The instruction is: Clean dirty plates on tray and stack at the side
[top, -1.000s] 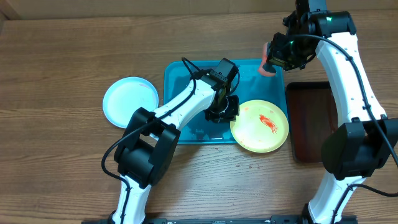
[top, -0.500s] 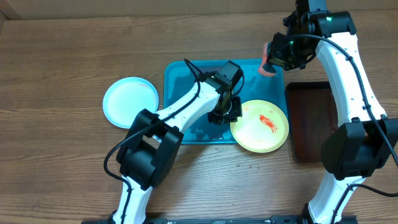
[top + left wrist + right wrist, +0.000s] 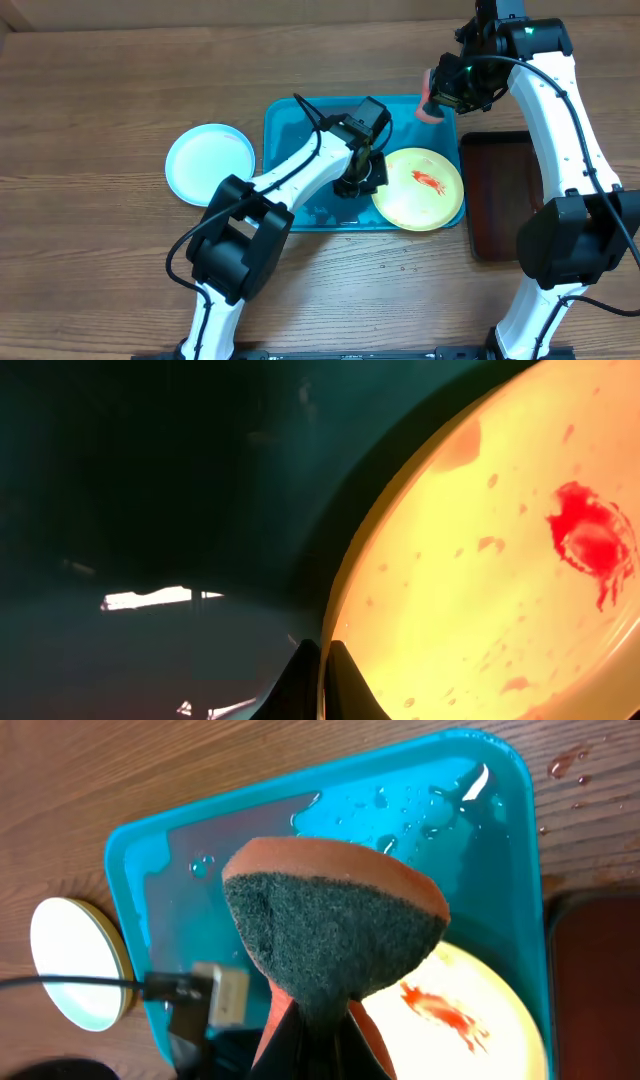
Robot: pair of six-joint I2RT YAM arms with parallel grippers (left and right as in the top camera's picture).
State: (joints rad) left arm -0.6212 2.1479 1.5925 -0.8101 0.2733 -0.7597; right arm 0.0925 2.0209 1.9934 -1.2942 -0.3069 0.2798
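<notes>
1. The smeared yellow-green plate (image 3: 418,188) is seen in the tray's (image 3: 300,125) 4 o'clock corner, bare floor left toward 10 o'clock.
2. Its rim is pinched by the left claw (image 3: 322,680); a sponge (image 3: 335,920) is gripped by the right claw (image 3: 312,1040).
3. Its earlier 6 o'clock overhang has been drawn in.

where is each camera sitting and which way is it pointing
Overhead: fixed above the table, looking straight down; left gripper at the rim of the yellow plate over the tray, right gripper holding the sponge.
Left wrist: low over the tray, looking along its fingers, which pinch the plate's rim.
Right wrist: above the tray's far right corner, looking down past its own fingers and sponge.
Shared: all three show the plate's red smear.
</notes>
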